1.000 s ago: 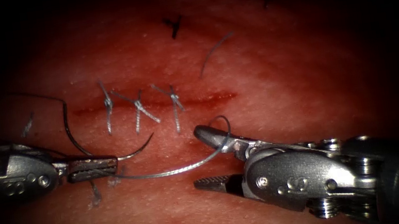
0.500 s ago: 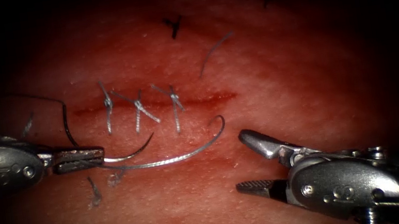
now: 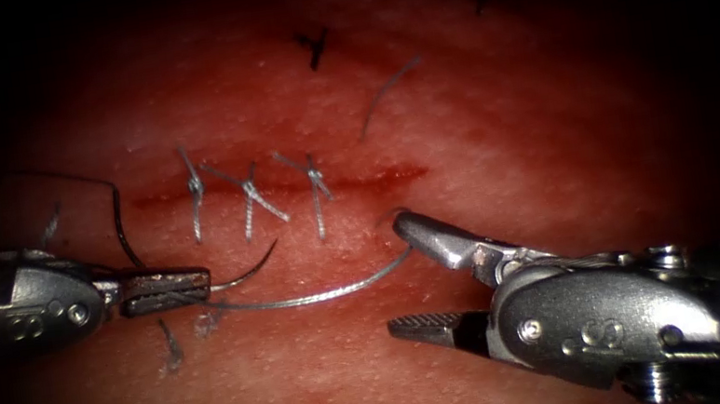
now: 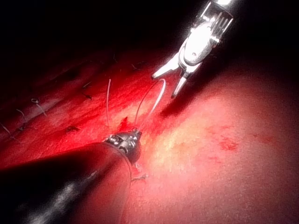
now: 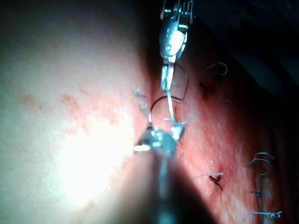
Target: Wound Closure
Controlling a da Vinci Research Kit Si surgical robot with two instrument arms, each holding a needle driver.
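My left tool (image 3: 198, 287) is shut on the thread, over the dark curved needle (image 3: 121, 228), which lies loose. The needle is out of the tissue, its tip (image 3: 274, 244) pointing right just below the cut (image 3: 366, 178). The silvery thread (image 3: 317, 294) runs right from the left jaws to my right tool (image 3: 396, 274). That tool's jaws stand open, the upper one lying over the thread's curled end and nothing gripped. In the left wrist view the thread (image 4: 154, 98) arcs from the left tool (image 4: 124, 140) toward the open right tool (image 4: 180, 74). The right wrist view has the right tool (image 5: 156, 140) facing the left tool (image 5: 170, 42).
Three tied stitches (image 3: 251, 197) cross the cut's left and middle; its right end lies unstitched. Cut ends of thread (image 3: 382, 91) lie above the cut and below the left tool (image 3: 170, 346). Red fluid wets the tissue (image 3: 514, 161).
The thread's end slipped off the right tool's upper jaw as that tool drew back right, then it returned to the end, jaws open throughout. The left tool shifted left and back, still holding the thread.
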